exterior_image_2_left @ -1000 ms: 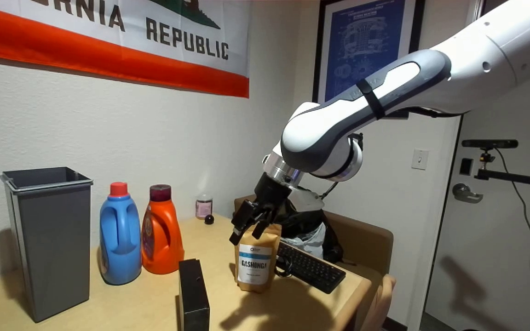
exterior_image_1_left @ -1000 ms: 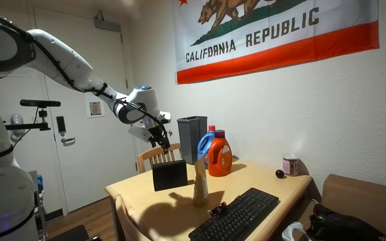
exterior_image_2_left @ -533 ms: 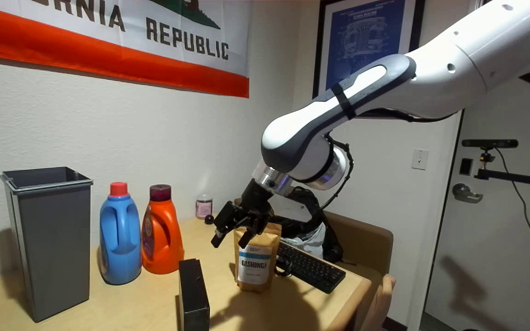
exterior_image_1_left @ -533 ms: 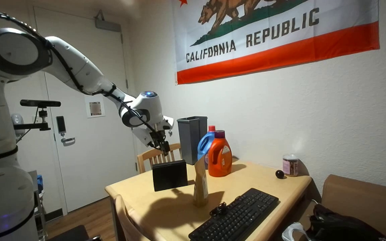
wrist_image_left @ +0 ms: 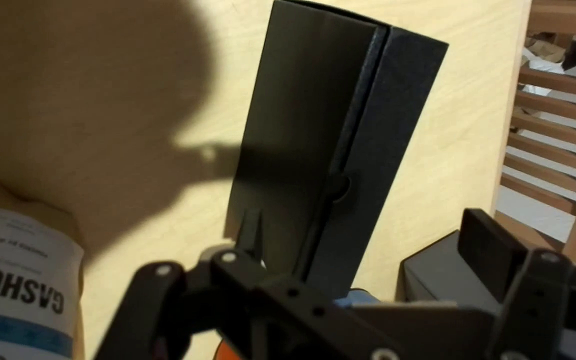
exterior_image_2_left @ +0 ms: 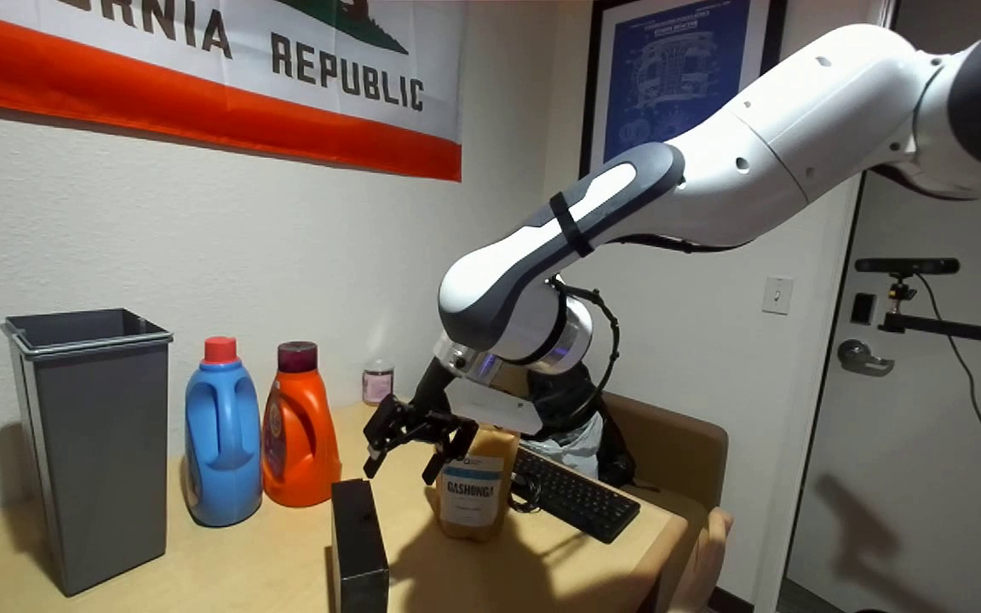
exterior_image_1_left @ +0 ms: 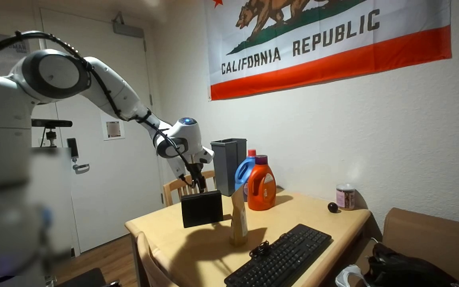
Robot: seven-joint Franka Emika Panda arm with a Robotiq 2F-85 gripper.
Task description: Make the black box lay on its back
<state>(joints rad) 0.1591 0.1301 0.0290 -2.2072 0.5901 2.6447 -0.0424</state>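
Note:
The black box [exterior_image_1_left: 202, 209] stands upright on a narrow long side on the table, its broad face towards the camera in an exterior view. In an exterior view it shows nearly end-on [exterior_image_2_left: 359, 545]. In the wrist view the box [wrist_image_left: 308, 115] shows a broad face and a narrow side with a small round notch. My gripper [exterior_image_2_left: 402, 474] is open and empty, its fingers spread wide, just above the level of the box's top edge. The gripper [exterior_image_1_left: 202, 190] also shows there, its tips close to the top edge. In the wrist view the fingers [wrist_image_left: 363, 220] hide the box's near end.
A brown bag [exterior_image_2_left: 472, 498] stands beside the box, close behind the gripper. A blue bottle [exterior_image_2_left: 222, 443], an orange bottle [exterior_image_2_left: 299, 434] and a tall grey bin [exterior_image_2_left: 99, 443] stand along the wall. A black keyboard [exterior_image_1_left: 283, 259] lies near the table's edge. Chairs [exterior_image_1_left: 185, 185] stand round the table.
My gripper has moved down and closer to the box. Its fingers are still wide apart, and its shadow has shifted on the table. The box and the other objects have not moved.

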